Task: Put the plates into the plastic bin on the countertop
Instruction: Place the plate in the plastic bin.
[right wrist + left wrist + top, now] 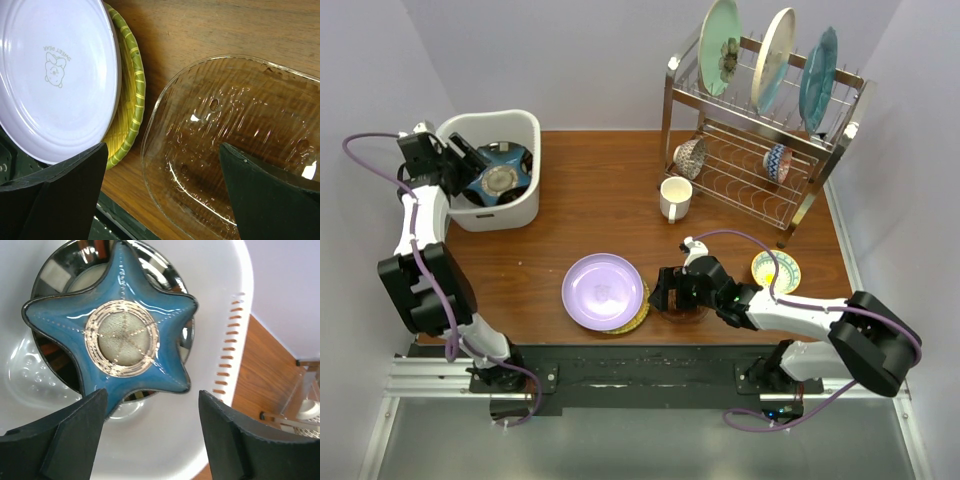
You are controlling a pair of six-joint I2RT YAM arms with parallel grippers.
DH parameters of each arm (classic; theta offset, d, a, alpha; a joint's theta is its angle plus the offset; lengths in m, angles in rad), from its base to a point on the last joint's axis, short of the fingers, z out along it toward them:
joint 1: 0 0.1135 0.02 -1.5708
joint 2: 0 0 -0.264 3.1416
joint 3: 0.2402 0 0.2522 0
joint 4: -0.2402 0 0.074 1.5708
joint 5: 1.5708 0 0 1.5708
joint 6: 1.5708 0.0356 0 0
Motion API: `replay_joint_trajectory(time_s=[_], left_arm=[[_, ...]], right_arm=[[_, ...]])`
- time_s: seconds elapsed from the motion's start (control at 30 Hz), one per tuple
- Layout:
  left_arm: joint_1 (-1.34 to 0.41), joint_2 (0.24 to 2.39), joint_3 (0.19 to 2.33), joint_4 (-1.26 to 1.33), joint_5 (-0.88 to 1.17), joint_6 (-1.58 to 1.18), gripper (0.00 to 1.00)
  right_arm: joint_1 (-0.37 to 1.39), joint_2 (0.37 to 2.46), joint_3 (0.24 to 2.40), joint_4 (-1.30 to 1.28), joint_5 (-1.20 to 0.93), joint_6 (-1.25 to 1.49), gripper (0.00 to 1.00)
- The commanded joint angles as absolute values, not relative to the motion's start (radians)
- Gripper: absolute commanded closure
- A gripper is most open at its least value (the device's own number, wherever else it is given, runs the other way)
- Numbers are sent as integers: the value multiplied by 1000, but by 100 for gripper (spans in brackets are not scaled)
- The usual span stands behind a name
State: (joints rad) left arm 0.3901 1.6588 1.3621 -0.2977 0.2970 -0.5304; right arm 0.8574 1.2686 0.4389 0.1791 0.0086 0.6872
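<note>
Left gripper [150,407]: spread wide, nothing clamped, hanging over the white plastic rectangular bin [222,295]. Just beyond it, inside the bin: glossy blue star-shaped dish [122,335], lying flat on a round shiny stainless-steel bowl [167,272]. Something clear and glassy underneath at the bin floor, can't tell what. Bin at the far left corner of the reddish-brown wood-grain countertop [600,200].

Right gripper [162,165]: also wide open, no visible grip on anything, low over a clear glass rounded-rectangular dish [235,135] near the front edge. Contact with it not discernible. Just left of that: round lavender plate with a small bear print [55,75], resting on a yellow plate with green-striped rim [131,95] and covering most of it.

Further out: white mug [675,198], small yellow-patterned bowl [776,270], steel wire dish rack [740,185] at far right. Upright in its top tier: pale green flower plate [720,45], cream plate [775,60], teal-blue plate [818,80]. On the lower tier: two small patterned bowls [690,157].
</note>
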Motion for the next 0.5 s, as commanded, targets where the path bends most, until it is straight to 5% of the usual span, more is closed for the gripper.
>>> replay_joint_trajectory(time_s=[0.0,0.47], left_arm=[[380,1560,1336,-250,330,-511,20],[281,1250,1220,-249,448,-509,1]], right_arm=[[862,1239,459,181,20,683,4],[862,1206,442,186,14,699,4]])
